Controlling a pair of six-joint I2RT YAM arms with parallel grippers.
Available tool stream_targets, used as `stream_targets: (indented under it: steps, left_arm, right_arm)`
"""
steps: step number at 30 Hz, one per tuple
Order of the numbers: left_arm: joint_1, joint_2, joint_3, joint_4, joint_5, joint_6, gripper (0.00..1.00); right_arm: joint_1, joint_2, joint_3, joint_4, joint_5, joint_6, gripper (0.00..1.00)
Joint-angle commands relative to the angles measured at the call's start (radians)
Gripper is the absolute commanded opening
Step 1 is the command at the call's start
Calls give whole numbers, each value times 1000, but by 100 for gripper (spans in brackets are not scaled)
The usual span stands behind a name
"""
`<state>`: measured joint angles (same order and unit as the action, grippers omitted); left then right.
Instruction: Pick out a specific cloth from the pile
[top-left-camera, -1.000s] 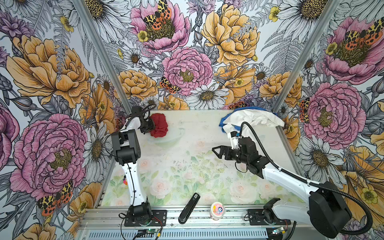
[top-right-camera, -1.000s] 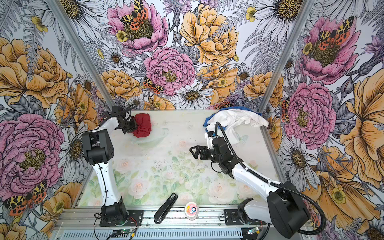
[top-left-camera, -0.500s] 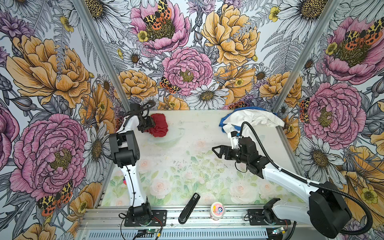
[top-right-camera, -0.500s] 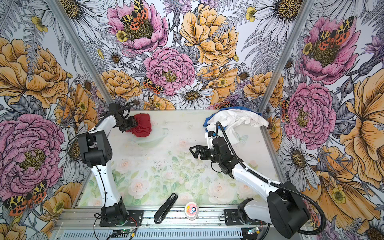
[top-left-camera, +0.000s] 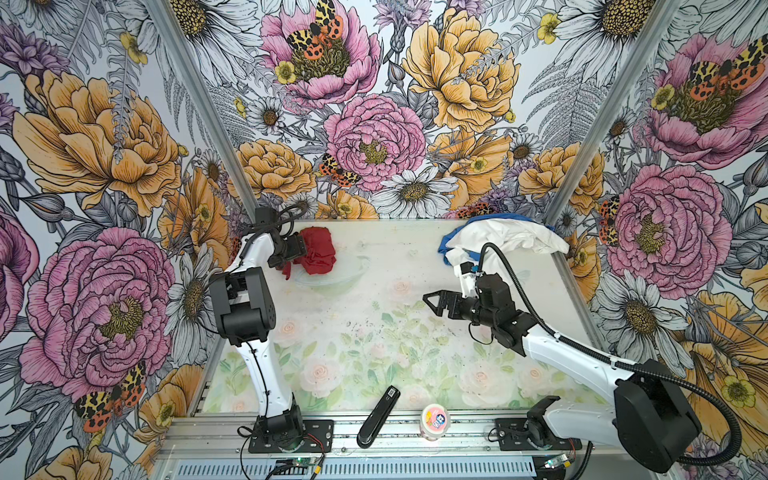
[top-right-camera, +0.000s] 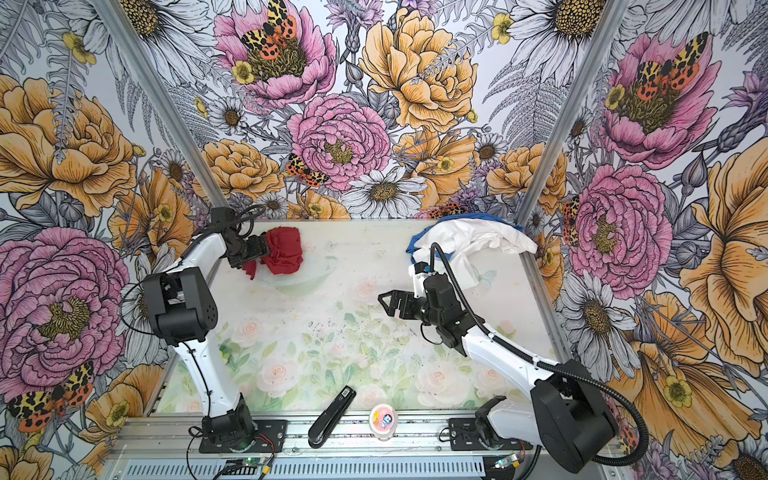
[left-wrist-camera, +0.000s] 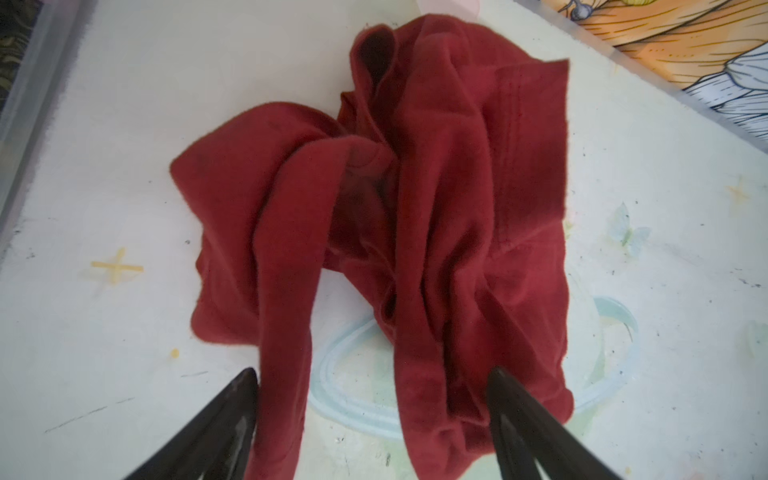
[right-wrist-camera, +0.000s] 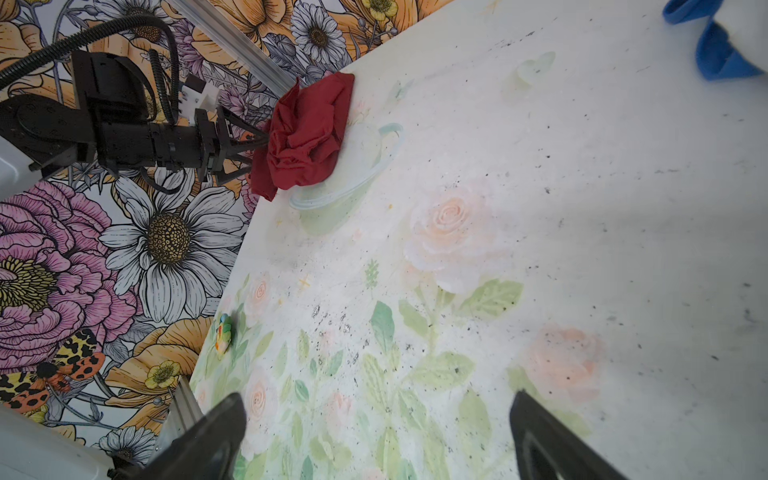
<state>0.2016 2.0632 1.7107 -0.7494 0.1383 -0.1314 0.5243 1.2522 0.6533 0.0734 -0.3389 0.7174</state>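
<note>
Flowered wallpaper wraps all round this booth, and the table (top-left-camera: 374, 332) carries a faded print of roses and leaves, scuffed with dark specks. Take the pile (top-left-camera: 507, 239) as the marker: it sits heaped in a back corner, white fabric with royal blue fabric (top-left-camera: 446, 245) showing along its edge, and both top views show it (top-right-camera: 469, 241) the same way. Well apart from the pile, along the same back edge but at the opposite corner, lies the cloth (top-left-camera: 318, 255), dark red and crumpled into a loose bunch flat on the table. The left gripper (top-left-camera: 297, 249) is right up against the side of it that faces away from the pile. From the left wrist camera, its two black fingers (left-wrist-camera: 241, 399) stand wide apart, with folds of the cloth (left-wrist-camera: 415, 208) running loosely down between them rather than being pinched. Part of the red bunch lies over a pale blue ring (left-wrist-camera: 345, 374) printed on the surface. Just in front of the pile, the right gripper (top-left-camera: 434, 305) hangs over bare table, pointing away from the pile towards the cloth's side, its jaws spread wide with nothing between them. Much farther from the pile, at the front rail, sit a black handheld device (top-left-camera: 377, 417) and a small pink-lidded tub (top-left-camera: 435, 422).
</note>
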Motion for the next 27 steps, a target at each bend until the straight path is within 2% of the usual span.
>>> stream_targets:
  steps: [1, 4, 9, 15, 24, 27]
  left_arm:
    - [17, -18, -14, -5, -42, -15, 83]
    - [30, -19, -34, -7, -46, -46, 78]
    - [38, -62, -97, -9, -129, -63, 75]
    - [45, 17, -76, -11, -50, -61, 60]
    - [0, 58, -83, -21, -112, -69, 59]
    - [-5, 79, -82, -20, -118, -72, 54]
  right_arm:
    - [5, 14, 22, 37, -18, 7, 99]
    - [5, 16, 20, 37, -21, 7, 99]
    - [6, 5, 8, 41, -13, 11, 99]
    - [8, 19, 22, 38, -23, 10, 99]
    - [9, 12, 22, 53, -9, 16, 99]
    - [15, 21, 63, 53, -8, 6, 99]
